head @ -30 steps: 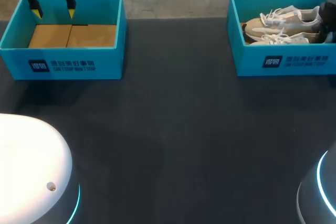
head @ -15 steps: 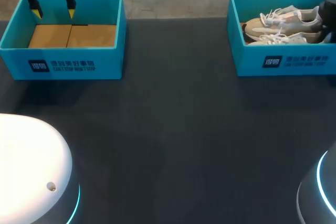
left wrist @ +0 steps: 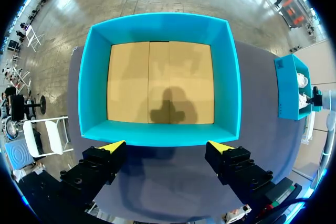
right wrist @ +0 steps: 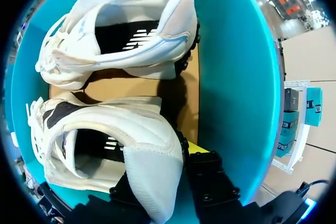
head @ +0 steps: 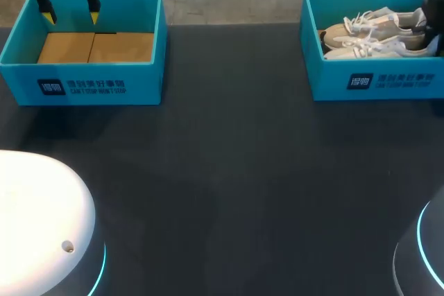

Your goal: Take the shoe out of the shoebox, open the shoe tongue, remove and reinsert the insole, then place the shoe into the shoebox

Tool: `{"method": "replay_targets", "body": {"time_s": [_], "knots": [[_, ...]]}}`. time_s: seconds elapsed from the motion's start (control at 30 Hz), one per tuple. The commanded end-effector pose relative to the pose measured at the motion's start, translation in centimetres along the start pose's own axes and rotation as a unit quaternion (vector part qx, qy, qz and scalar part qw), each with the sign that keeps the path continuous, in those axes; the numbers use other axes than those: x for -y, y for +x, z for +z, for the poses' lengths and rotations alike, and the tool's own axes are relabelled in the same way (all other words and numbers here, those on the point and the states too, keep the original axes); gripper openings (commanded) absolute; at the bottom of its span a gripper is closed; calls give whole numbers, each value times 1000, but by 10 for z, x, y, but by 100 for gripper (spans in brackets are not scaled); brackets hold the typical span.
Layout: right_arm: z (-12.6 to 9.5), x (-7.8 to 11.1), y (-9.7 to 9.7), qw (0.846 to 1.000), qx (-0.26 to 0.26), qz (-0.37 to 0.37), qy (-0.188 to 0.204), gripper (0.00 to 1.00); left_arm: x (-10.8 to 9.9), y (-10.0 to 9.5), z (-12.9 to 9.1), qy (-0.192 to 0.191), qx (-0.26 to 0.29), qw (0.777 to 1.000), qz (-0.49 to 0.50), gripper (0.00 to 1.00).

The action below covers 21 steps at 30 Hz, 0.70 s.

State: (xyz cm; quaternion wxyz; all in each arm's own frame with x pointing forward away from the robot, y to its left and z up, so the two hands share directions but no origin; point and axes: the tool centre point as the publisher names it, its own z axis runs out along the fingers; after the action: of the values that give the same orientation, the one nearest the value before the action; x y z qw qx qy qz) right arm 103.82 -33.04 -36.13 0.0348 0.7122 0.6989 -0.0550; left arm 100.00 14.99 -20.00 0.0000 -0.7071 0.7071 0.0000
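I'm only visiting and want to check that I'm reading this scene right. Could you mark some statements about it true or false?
1. The left box holds a shoe. False: only its cardboard floor shows.
2. The far shoe and near shoe are both in the right box. True.
3. The left gripper has its fingers open. True.
4. The right gripper grips the near shoe's toe. False: its fingers clasp the heel.

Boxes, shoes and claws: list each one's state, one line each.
Left teal cardboard shoebox: open, no shoes.
Right teal cardboard shoebox: open, holds both sneakers.
Nearer white lace-up sneaker: in box, heel gripped.
Farther white lace-up sneaker: in box, untouched.
Left claw: open, over left shoebox's rim.
Right claw: shut on nearer sneaker's heel.
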Motion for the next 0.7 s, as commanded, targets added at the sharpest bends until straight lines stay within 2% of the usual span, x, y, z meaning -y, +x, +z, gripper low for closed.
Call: {"method": "replay_targets", "body": {"time_s": [0.03,0.7], "knots": [[-8,4,-1,1000,0,1,-6,0,0,0,0,0,0,1000,0,100],[-65,4,-12,999,23,9,-34,0,0,0,0,0,0,1000,0,100]]}}
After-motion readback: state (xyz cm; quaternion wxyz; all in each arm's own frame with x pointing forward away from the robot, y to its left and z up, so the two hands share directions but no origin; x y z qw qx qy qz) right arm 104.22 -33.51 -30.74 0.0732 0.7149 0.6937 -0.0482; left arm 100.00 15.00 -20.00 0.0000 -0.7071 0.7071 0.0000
